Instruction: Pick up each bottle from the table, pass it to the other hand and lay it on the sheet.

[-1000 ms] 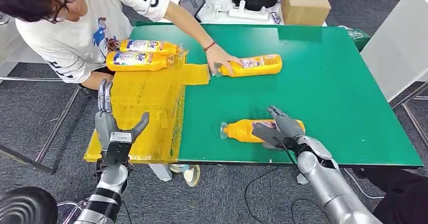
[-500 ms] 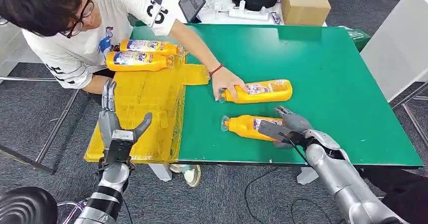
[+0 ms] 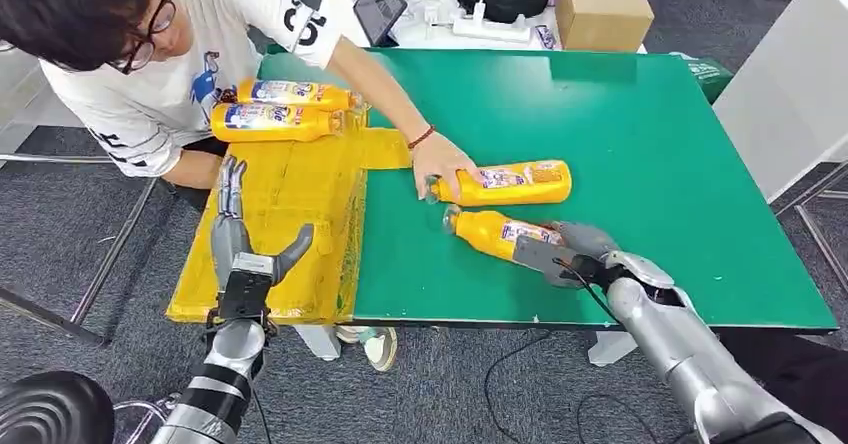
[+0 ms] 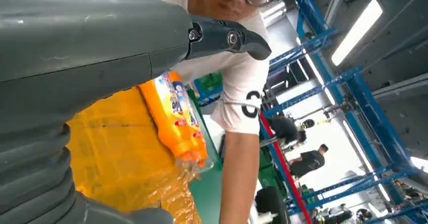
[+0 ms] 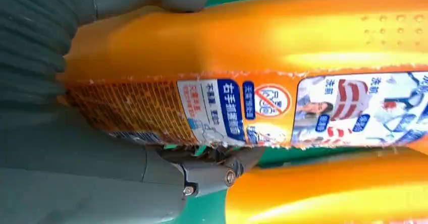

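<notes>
Orange bottle (image 3: 519, 183) under person's hand (image 3: 438, 167)

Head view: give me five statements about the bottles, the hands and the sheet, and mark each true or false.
1. The right hand grips a yellow bottle. True.
2. The left hand holds a bottle. False: it is open over the yellow sheet, holding nothing.
3. Two bottles lie at the sheet's far end. True.
4. The person's hand rests on the cardboard box. False: it is on the neck end of a second bottle on the green table.
5. All the bottles stand upright. False: all lie on their sides.
</notes>
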Controlling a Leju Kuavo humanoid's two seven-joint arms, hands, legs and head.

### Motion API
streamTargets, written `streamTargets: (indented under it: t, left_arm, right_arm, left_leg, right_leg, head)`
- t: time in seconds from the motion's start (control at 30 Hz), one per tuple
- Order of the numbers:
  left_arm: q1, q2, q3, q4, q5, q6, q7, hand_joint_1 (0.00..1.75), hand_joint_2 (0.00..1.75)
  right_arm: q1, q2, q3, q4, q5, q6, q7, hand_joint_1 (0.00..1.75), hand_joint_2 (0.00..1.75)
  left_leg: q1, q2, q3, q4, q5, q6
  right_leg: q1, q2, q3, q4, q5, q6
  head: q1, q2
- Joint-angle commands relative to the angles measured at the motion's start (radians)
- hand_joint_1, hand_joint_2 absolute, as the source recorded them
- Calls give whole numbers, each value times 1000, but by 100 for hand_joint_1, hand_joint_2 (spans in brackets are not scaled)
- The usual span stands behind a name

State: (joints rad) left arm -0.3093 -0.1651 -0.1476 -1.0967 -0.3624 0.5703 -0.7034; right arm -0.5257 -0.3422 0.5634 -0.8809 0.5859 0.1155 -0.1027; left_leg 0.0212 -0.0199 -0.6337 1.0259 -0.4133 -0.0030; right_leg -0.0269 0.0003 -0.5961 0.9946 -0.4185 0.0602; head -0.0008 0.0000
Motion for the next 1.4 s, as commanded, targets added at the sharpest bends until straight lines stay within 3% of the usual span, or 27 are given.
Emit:
streamTargets:
  t: [0.03, 0.1, 0.13, 0.2, 0.3, 0.43, 0.57, 0.7, 0.83, 1.03, 1.4]
  left_arm:
    - [14, -40, 8, 35, 109, -282, 81, 0, 175]
    - [21, -45, 7, 34, 110, -288, 79, 0, 175]
    - [22, -48, 7, 42, 164, -380, 125, 0, 175]
    - [24, -54, -3, 68, 258, -511, 177, 0, 175]
    - [20, -57, -10, 91, 301, -554, 200, 0, 175]
    - [-7, -62, -31, 129, 456, -666, 254, 0, 175]
    - [-14, -61, -39, 131, 510, -717, 279, 0, 175]
    - [-8, -42, -78, 120, 638, -859, 311, 0, 175]
    - [13, -17, -140, 91, 764, -988, 326, 0, 175]
    - [18, -2, -204, 57, 792, -1006, 320, 0, 175]
    - [8, -1, -223, 73, 792, -1010, 321, 0, 175]
  right_arm:
    - [271, 211, -279, -357, -32, -308, -192, 175, 175]
    - [284, 231, -273, -417, 0, -303, -147, 175, 175]
    - [302, 288, -330, -467, -38, -422, -265, 175, 175]
    - [322, 358, -390, -564, -80, -527, -357, 175, 175]
    - [333, 371, -399, -608, -82, -552, -365, 175, 175]
    - [373, 429, -468, -685, -107, -725, -483, 175, 175]
    - [386, 438, -482, -702, -103, -767, -506, 175, 175]
    - [394, 430, -469, -665, -95, -769, -535, 175, 175]
    - [403, 438, -380, -491, -69, -628, -551, 175, 175]
    - [378, 500, -225, -208, -45, -552, -588, 175, 175]
    - [354, 514, -158, -143, -14, -547, -583, 175, 175]
  left_leg:
    - [1, 2, 5, -3, -2, 1]
    - [1, 5, 3, -2, -2, 0]
    - [1, 7, 3, -1, -3, 0]
    - [0, 5, -2, -1, -2, 0]
    - [0, 1, -4, -1, -1, 1]
    - [1, 2, -2, -1, -2, 1]
    - [0, 1, -1, -1, -2, 1]
    - [0, 0, -4, -1, -1, 1]
    - [0, 2, -1, -2, -1, 1]
    - [1, 6, 1, -3, -2, 0]
    - [0, 4, -4, -2, -1, 1]
  right_leg:
    - [2, 0, 5, -3, -1, -4]
    - [2, 4, 2, -1, 0, -3]
    - [2, 6, 2, -1, -1, -4]
    - [1, 4, -4, 1, 0, -3]
    - [1, 0, -4, 1, -2, -3]
    - [2, 0, -1, -1, -2, -3]
    - [0, -1, -1, 0, -3, -5]
    - [-1, -1, -4, 0, -1, -2]
    - [0, 1, -2, -2, -1, -3]
    - [2, 4, 0, -3, 0, -4]
    - [1, 3, -4, -1, -1, -3]
  head:
    - [0, 0]
    - [0, 0]
    - [0, 0]
    - [-2, 0]
    - [0, 0]
    - [0, 0]
    - [0, 0]
    - [0, 0]
    - [0, 0]
    - [0, 0]
    - [0, 0]
